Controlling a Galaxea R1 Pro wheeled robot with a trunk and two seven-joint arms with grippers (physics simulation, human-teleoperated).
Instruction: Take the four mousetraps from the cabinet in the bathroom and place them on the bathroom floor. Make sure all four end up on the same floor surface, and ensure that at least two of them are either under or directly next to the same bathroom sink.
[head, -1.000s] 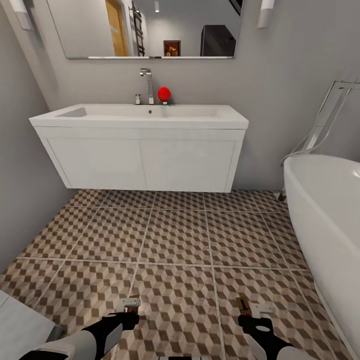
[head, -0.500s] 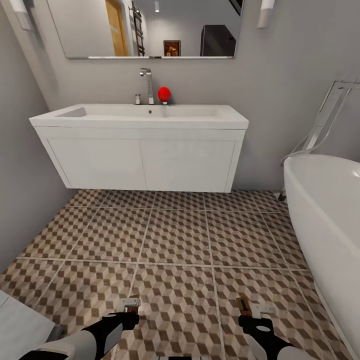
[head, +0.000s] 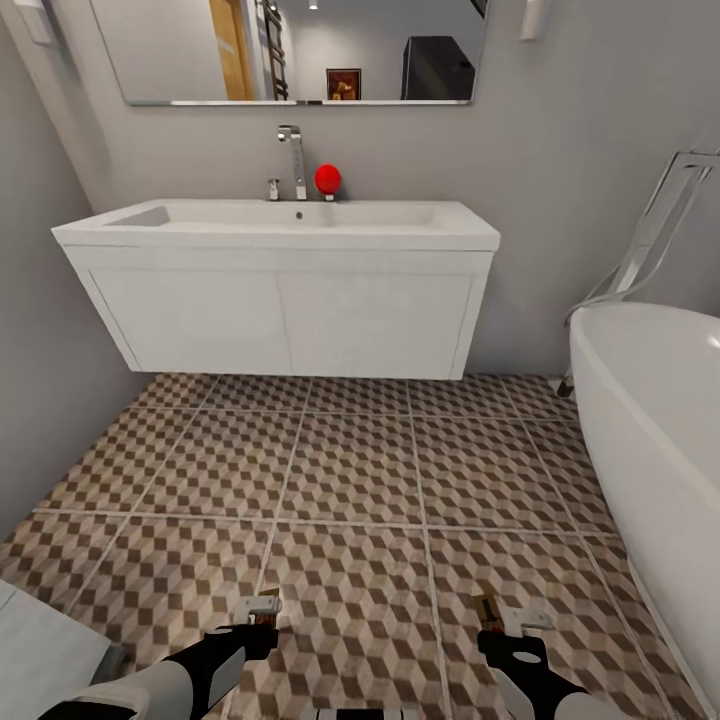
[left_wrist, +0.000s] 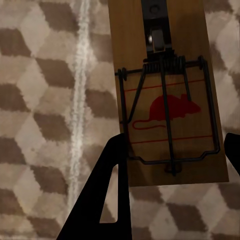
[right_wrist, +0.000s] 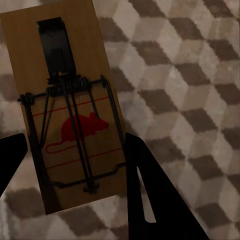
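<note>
My two arms, black at the wrist and white further back

In my head view, the left arm's glossy black forearm (head: 215, 665) widens into a rounded white shell near the frame edge, and the black right wrist housing (head: 520, 665) carries a small pale round mark. Each ends in a small white-and-grey gripper block. My wrist cameras show flat, matte black, wedge-shaped fingers (left_wrist: 100, 200), the right one (right_wrist: 150, 200) with a narrow slot.
</note>
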